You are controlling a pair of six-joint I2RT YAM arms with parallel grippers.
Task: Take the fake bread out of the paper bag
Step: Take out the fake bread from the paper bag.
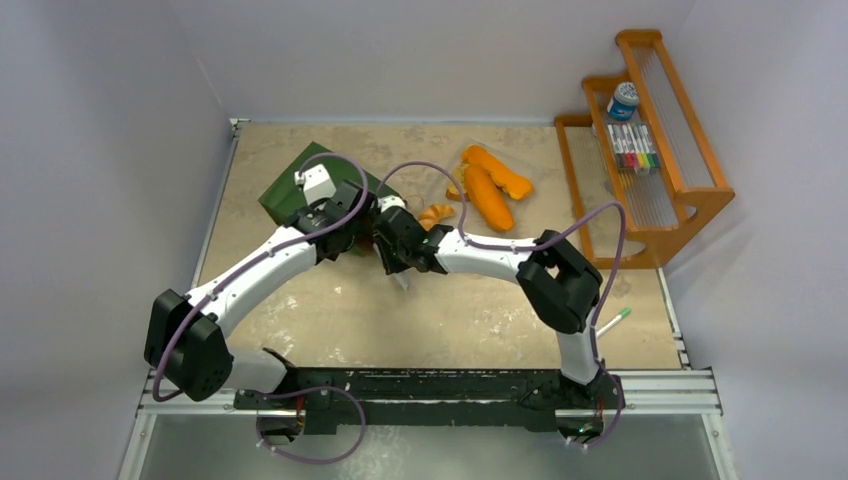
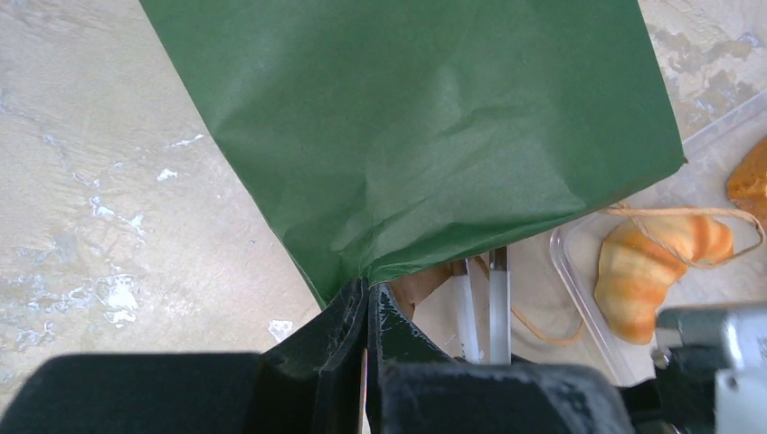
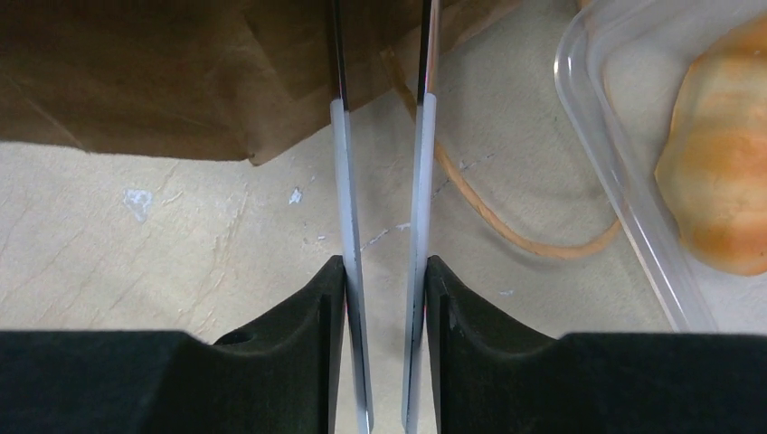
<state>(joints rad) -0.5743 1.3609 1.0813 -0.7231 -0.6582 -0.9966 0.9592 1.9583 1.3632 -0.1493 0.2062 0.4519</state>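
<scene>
L end effector (image 2: 366,303) pins dark green paper bag (image 2: 425,127); R end effector (image 3: 385,268) aims silver metal tongs (image 3: 423,163) into its brown mouth.
L clenched on bag's near edge, prob. to stop it sliding; R grasping tongs. Bag far left on worktop (image 1: 330,310). Golden ridged toy croissant (image 2: 647,262) + orange toy loaves (image 1: 488,195) out in clear plastic tray (image 3: 597,117), right of bag.
</scene>
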